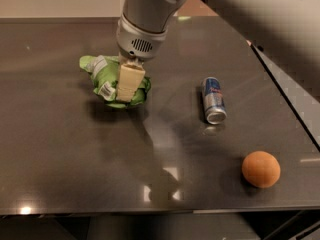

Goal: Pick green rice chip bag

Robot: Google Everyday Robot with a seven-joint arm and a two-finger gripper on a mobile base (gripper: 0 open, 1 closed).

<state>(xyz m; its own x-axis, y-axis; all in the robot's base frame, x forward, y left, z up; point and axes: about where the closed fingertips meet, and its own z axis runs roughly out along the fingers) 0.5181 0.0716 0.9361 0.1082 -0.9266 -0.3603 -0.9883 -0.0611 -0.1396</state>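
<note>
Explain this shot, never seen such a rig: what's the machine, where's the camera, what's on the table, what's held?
The thick grey tube is the right arm of a robot. It ends in a two-finger gripper. There is only one camera view, looking down on the dark glossy table; where the camera is mounted is not on record. A blue-and-silver drink can lies on its side, and a round orange fruit sits nearer the camera. The gripper is closed on the crumpled, light-green glossy plastic green rice chip bag. A shadow under the bag suggests it is just off the surface.
</note>
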